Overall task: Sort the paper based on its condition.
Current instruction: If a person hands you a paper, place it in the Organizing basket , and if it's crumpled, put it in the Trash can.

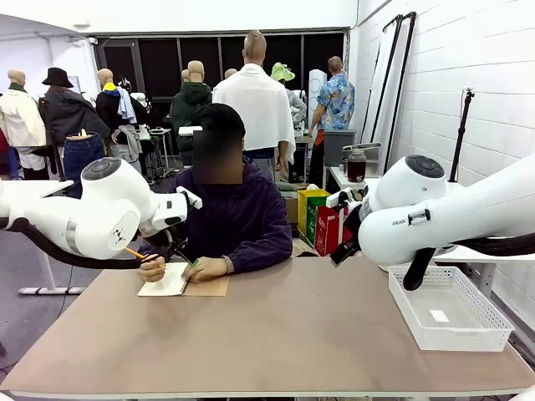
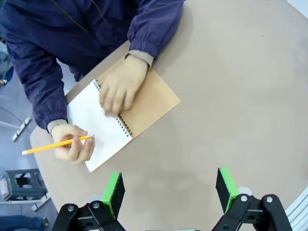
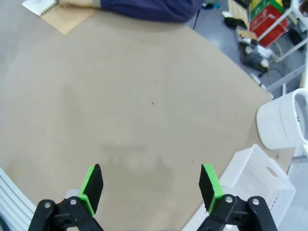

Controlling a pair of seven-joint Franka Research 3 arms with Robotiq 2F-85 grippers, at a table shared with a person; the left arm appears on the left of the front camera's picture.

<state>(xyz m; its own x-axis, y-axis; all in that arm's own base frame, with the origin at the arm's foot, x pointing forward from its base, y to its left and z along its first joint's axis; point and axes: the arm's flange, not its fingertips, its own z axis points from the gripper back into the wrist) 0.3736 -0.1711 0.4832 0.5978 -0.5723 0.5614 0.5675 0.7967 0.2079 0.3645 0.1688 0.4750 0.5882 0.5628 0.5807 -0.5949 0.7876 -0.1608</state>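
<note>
No loose paper is in view. A spiral notebook [image 2: 154,103] with a brown cover lies open at the table's far left [image 1: 205,286], showing a white page [image 2: 98,127]. The person holds that page down with one hand [image 2: 120,89]. Their other hand holds a yellow pencil [image 2: 55,144] at the page's edge. My left gripper [image 2: 169,186] hangs open above the bare table just short of the notebook, nothing between its green pads. My right gripper [image 3: 151,185] is also open and empty, over the middle of the table, well away from the notebook [image 3: 53,12].
A white mesh basket [image 1: 418,322] stands at the table's right edge, with a small white label on its floor; its corner [image 3: 250,175] lies to the right of my right gripper. The brown tabletop [image 1: 292,334] between the notebook and the basket is bare.
</note>
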